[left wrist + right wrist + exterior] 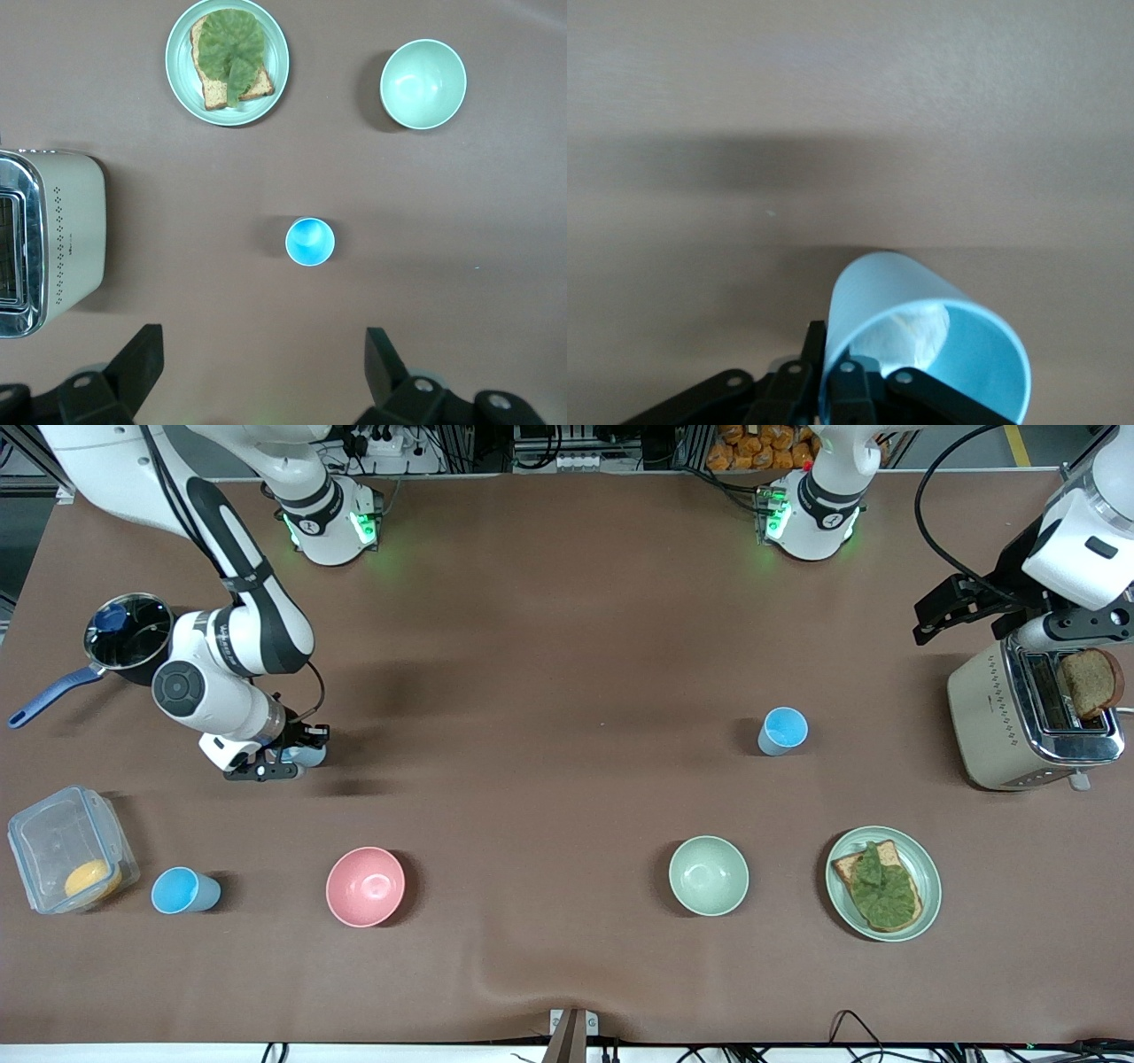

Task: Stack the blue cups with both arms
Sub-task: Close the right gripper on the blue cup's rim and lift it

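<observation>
Grey-blue cup [921,345] clamped at its rim by right gripper [282,763] low at the right arm's table end, sky-blue cup [783,731] upright beside toaster [1028,717], left gripper [266,372] held apart over it

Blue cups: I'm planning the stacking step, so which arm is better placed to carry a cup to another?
Right. The right gripper is shut on the grey-blue cup, pinching its rim. The left gripper hangs open above the table, holding nothing, with the sky-blue cup standing free.
</observation>
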Robot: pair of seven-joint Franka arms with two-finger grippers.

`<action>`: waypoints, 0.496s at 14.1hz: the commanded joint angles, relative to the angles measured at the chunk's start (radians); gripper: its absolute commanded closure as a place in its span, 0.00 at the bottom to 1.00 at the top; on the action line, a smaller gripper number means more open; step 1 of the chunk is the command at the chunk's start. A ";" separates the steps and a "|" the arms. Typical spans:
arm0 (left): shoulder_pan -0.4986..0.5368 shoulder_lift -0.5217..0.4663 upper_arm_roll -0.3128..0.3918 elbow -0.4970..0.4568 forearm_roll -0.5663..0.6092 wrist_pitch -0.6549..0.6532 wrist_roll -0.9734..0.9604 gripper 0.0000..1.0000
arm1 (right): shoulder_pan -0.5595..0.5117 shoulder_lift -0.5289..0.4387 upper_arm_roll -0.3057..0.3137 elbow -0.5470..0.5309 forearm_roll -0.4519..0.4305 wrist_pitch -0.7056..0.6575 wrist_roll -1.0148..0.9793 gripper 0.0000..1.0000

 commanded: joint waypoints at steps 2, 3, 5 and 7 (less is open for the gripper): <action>0.003 0.004 0.001 0.019 -0.025 -0.014 -0.008 0.00 | 0.093 -0.022 0.004 0.114 -0.026 -0.094 0.036 1.00; 0.003 0.006 0.001 0.019 -0.025 -0.014 -0.008 0.00 | 0.140 -0.019 0.004 0.171 -0.026 -0.161 0.085 1.00; 0.003 0.006 0.001 0.019 -0.025 -0.014 -0.008 0.00 | 0.255 0.000 0.004 0.318 -0.020 -0.314 0.255 1.00; 0.003 0.006 0.001 0.019 -0.025 -0.014 -0.008 0.00 | 0.375 0.053 0.004 0.442 -0.020 -0.397 0.415 1.00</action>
